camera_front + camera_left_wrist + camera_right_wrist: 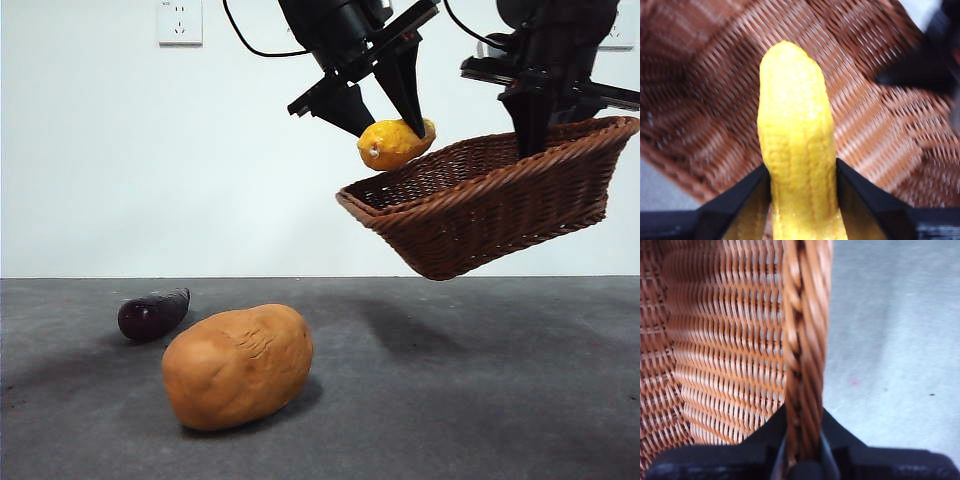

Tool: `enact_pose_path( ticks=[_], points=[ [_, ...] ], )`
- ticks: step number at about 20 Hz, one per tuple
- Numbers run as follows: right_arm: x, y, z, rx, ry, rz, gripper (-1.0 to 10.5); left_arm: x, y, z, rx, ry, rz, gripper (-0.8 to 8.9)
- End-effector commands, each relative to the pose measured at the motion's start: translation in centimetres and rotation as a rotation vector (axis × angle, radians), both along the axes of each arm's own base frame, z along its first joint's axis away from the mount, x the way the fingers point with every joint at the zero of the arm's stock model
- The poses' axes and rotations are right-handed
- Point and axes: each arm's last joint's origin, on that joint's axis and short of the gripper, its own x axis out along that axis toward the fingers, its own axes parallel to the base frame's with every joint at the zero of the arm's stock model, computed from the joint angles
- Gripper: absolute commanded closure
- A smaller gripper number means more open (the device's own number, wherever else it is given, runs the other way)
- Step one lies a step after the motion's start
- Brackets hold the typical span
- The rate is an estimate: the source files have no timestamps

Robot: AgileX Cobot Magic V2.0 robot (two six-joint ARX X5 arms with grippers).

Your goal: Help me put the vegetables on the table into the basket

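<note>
In the front view, a shallow dark reddish-brown woven wicker basket (490, 200) was seen held tilted in the air at the right of the frame, clear of the dark grey mottled worktop (480, 400). Its far rim was pinched by the right pincer (528, 130) at the upper right. Just above its lower rim, at upper centre, a small bumpy yellow oblong vegetable (393, 143) was gripped by the left pincer (395, 128). A big lumpy orange-brown potato (238, 365) and a small glossy dark purple eggplant (152, 313) were left lying on the worktop at the lower left, near each other but apart.

In the left wrist view, the yellow piece (796, 150) was clamped between closed jaws, with the basket's weave (700, 90) behind it.

In the right wrist view, the braided rim (805, 340) was squeezed between closed jaws.

No vegetable was judged delivered yet: the yellow one awaited release, and two remained to be fetched.
</note>
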Motion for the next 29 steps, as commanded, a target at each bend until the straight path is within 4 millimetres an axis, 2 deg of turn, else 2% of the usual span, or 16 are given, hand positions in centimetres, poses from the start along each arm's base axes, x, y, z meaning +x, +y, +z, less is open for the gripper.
enact_pose_path(
  ticks=[1,2,3,4,7,10,14,16,18,19,20,23,27,29],
  points=[
    [-0.3,0.3,0.4,0.018,-0.004,-0.003,9.6,0.3,0.2,0.1,-0.028,0.021,0.07,4.65],
    [-0.3,0.3,0.4,0.029,0.005,0.0,9.6,0.4,0.1,0.2,-0.036,0.024,0.079,2.68],
    [-0.4,0.3,0.4,0.041,0.013,0.004,9.6,0.4,0.1,0.2,-0.037,0.022,0.078,1.71],
    [-0.4,0.3,0.4,0.05,0.02,0.009,9.6,0.4,0.1,0.2,-0.036,0.017,0.064,1.52],
    [-0.5,0.3,0.4,0.046,0.03,0.016,9.6,0.3,0.1,0.1,-0.026,0.01,0.04,1.53],
    [-0.5,0.2,0.4,0.046,0.031,0.015,9.6,-0.8,1.6,1.8,0.028,0.012,0.006,1.58],
    [-0.5,0.2,0.4,0.045,0.03,0.014,9.6,-4.0,4.5,6.4,0.091,-0.071,0.008,1.58],
    [-0.5,0.2,0.4,0.043,0.026,0.014,9.6,-5.8,5.3,8.6,0.069,-0.123,0.009,1.58],
    [-0.6,0.2,0.4,0.041,0.034,0.014,9.6,-8.2,5.6,10.0,0.064,-0.155,-0.027,1.58],
    [-0.6,0.2,0.4,0.039,0.038,0.017,9.6,-9.5,6.0,10.0,0.093,-0.157,-0.033,1.59],
    [-0.6,0.2,0.4,0.04,0.035,0.017,9.6,-10.7,6.4,9.0,0.165,-0.149,-0.018,1.59],
    [-0.5,0.2,0.4,0.04,0.028,0.024,9.6,-13.4,8.2,4.3,0.337,-0.05,0.0,1.59],
    [-0.5,0.2,0.4,0.041,0.025,0.026,9.6,-15.2,9.6,-2.6,0.345,0.024,0.052,1.58],
    [-0.5,0.2,0.4,0.039,0.02,0.033,9.6,-15.8,9.8,-6.1,0.346,0.054,0.02,1.58]
  ],
)
